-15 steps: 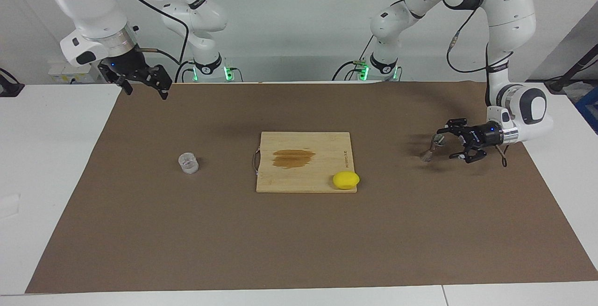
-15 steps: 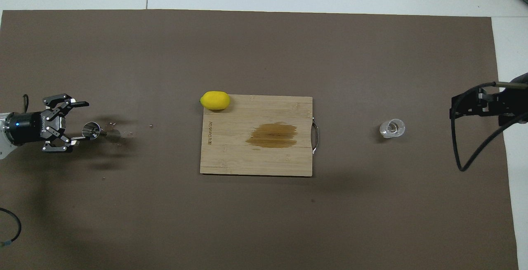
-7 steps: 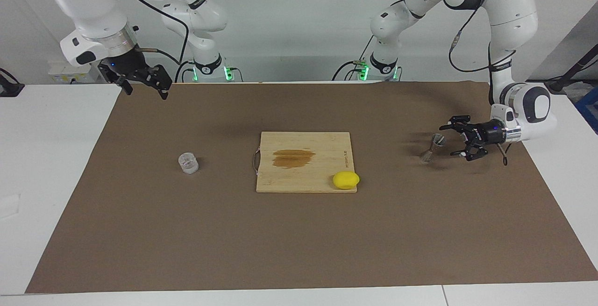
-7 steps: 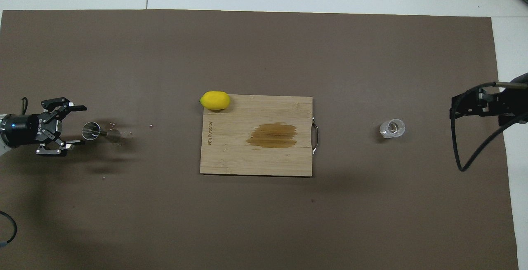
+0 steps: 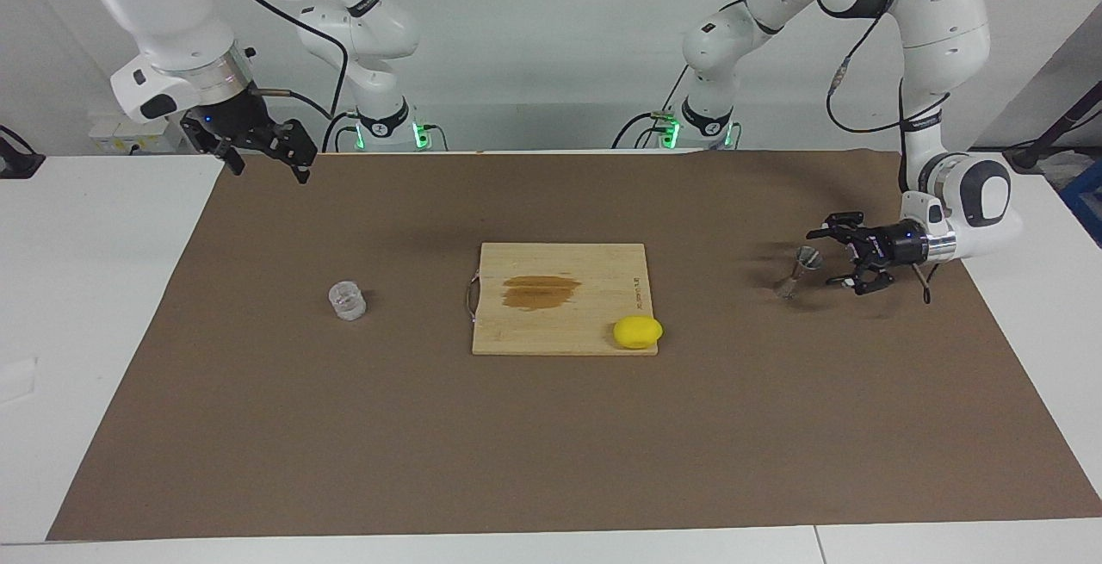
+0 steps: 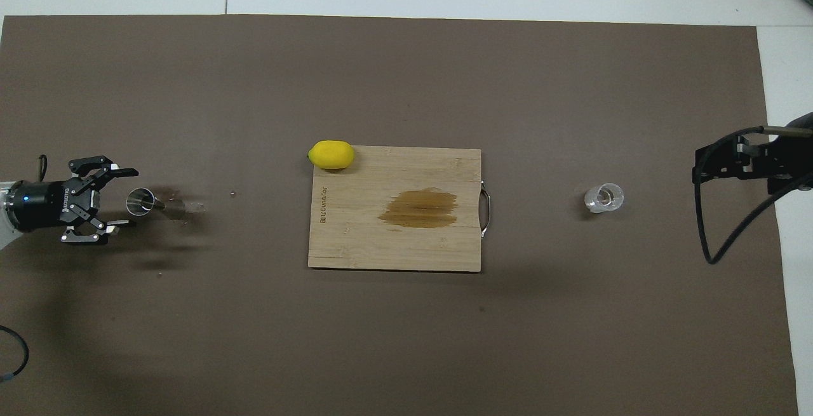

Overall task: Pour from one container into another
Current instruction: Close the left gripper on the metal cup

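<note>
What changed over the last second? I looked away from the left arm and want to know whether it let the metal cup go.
The left gripper has barely moved; its open jaws are still at the jigger, as they were a second ago. The jigger stays upright on the mat. The right gripper, glass cup, lemon and cutting board are unchanged.

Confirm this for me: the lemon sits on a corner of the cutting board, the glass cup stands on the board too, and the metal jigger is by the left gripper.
One thing is wrong: the glass cup stands on the brown mat, off the cutting board, toward the right arm's end of the table. The facing view shows this. The lemon does sit on a corner of the board, and the metal jigger is by the left gripper.
</note>
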